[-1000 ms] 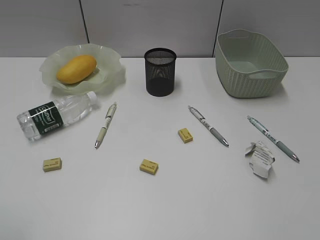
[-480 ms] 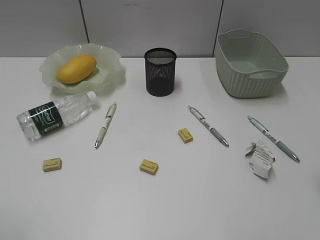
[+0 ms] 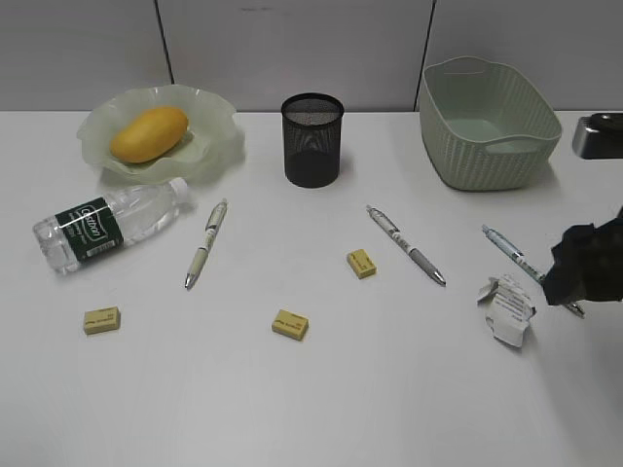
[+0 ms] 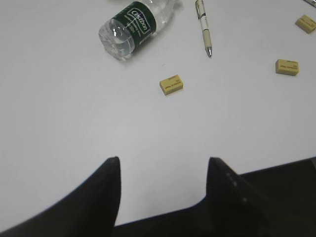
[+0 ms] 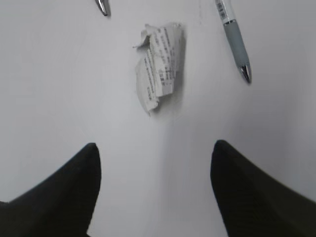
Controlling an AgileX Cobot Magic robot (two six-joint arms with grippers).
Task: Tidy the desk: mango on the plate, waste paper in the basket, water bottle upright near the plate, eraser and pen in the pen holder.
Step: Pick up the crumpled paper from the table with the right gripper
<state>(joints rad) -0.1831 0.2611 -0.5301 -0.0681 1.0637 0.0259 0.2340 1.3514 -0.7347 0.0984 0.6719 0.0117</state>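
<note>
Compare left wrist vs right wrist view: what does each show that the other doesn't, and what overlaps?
Left wrist only: the water bottle lying on its side, one cream-barrelled pen, three yellow erasers, and the open left end effector.

Right wrist only: the waste paper, a grey-gripped pen to its right, and the open right end effector.

Both: the white desk and part of the middle pen.

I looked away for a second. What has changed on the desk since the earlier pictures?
The right arm has come into view at the right edge, its open gripper near the waste paper, holding nothing. The mango, water bottle, pens and erasers have not moved.
</note>
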